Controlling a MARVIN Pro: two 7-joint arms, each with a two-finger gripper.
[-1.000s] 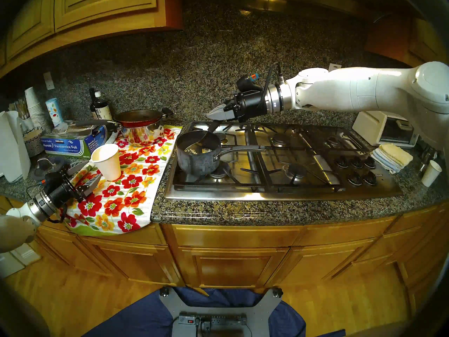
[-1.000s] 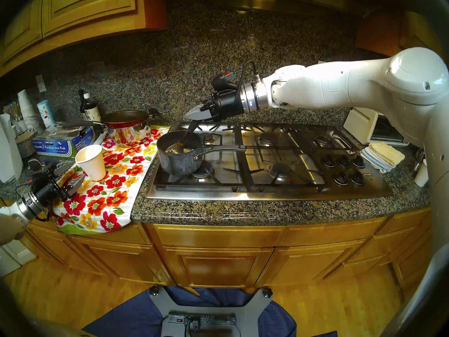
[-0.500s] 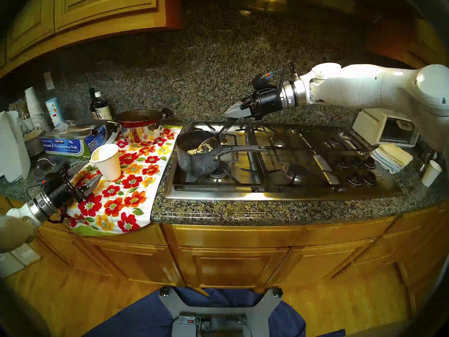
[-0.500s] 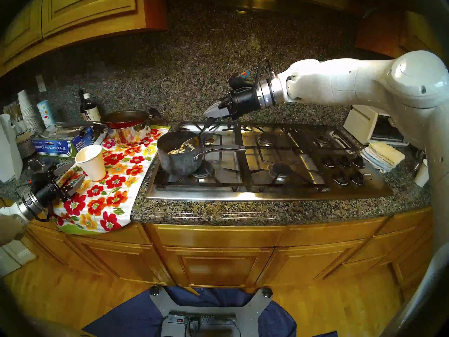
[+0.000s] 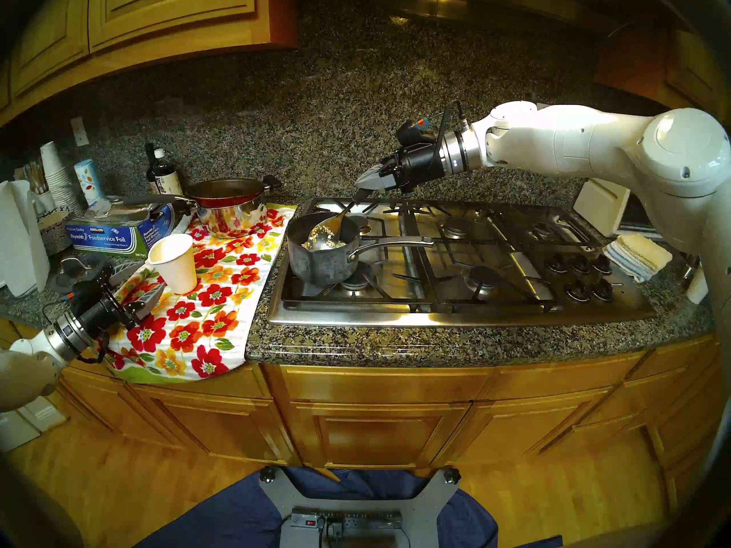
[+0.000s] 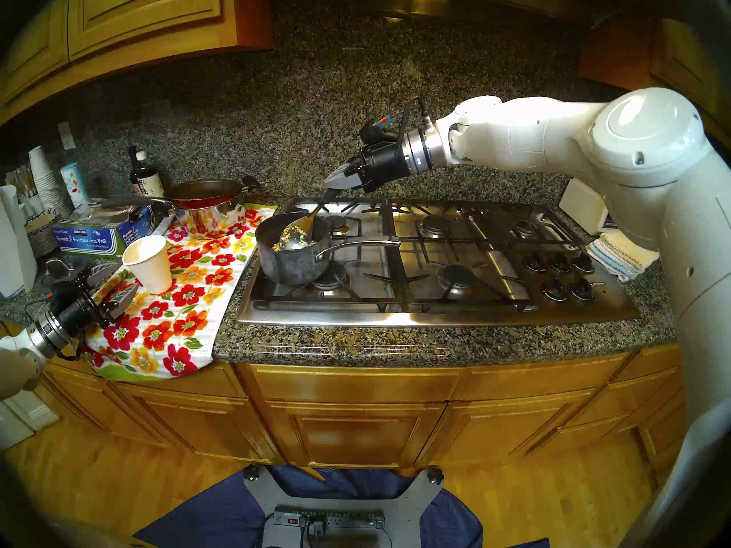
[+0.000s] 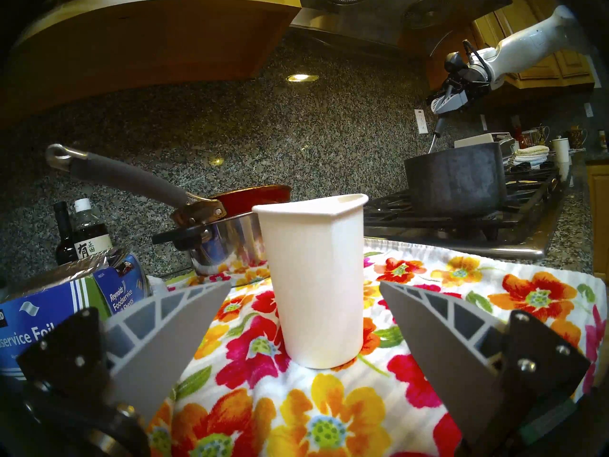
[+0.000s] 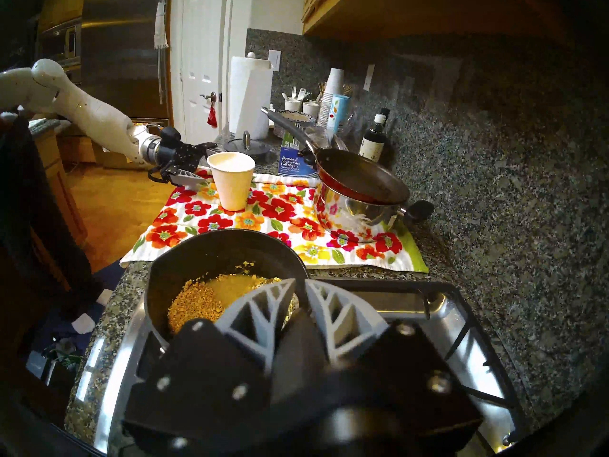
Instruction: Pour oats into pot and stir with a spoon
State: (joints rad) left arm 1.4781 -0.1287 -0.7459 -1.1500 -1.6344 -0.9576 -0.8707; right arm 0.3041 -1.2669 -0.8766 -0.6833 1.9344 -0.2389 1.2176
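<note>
On a speckled granite counter, a stainless gas cooktop (image 5: pixel 455 310) carries the pot (image 5: pixel 320 264), a small mottled dark grey saucepan with a long curved silver handle, on its near-left burner. Pale beige oats (image 8: pixel 194 303) lie loose on its floor. The right gripper (image 5: pixel 362 183), just above and beyond the pot's far-right rim, is clenched on the dark handle of the spoon (image 5: pixel 324 235), whose shiny bowl slants down-left into the pot carrying flakes. The left gripper (image 5: pixel 136 284) stands spread and empty, near-left of a white paper cup (image 5: pixel 176 264) on the floral towel (image 5: pixel 205 322).
</note>
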